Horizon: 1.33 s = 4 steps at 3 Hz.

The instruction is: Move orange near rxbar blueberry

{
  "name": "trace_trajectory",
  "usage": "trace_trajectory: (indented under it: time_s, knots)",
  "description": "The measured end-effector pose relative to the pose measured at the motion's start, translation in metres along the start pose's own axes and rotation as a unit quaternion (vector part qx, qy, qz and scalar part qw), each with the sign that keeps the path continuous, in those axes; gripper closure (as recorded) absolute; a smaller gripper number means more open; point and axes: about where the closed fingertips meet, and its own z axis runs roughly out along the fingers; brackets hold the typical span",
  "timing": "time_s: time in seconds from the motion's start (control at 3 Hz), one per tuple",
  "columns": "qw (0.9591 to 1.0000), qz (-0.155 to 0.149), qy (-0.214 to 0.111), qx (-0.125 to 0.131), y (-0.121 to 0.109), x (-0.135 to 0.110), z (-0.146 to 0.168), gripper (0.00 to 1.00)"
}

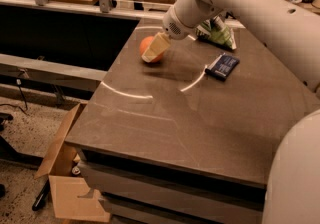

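While the tool [155,48] overlaps orange [145,44], rxbar blueberry [223,66] lies diagonally.

I see my pincer [155,49], pale cream, just in front of the orange [145,45], which is a bright, plain orange. The arm [260,8] above the orange is off-white. Right of the orange, the rxbar blueberry [223,65] is dark navy with pale markings. Behind the bar, a snack bag [218,32] shows green and white. The worktop [190,123] is dull grey-brown, crossed by a thin pale arc [125,93]. Below-left of the orange, a cardboard box [62,190] is tan.
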Motion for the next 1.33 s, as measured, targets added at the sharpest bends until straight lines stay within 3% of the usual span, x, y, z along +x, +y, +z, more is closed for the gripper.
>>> trace_trajectory:
  time_s: [0.67,1.0,1.33]
  knots:
    - [0.9994,-0.026,0.014,-0.018,0.004,-0.011,0.013,0.72]
    - [0.9995,-0.03,0.005,0.007,-0.011,-0.02,-0.006,0.96]
    - [0.9966,-0.031,-0.005,0.076,-0.049,-0.024,-0.055,1.0]
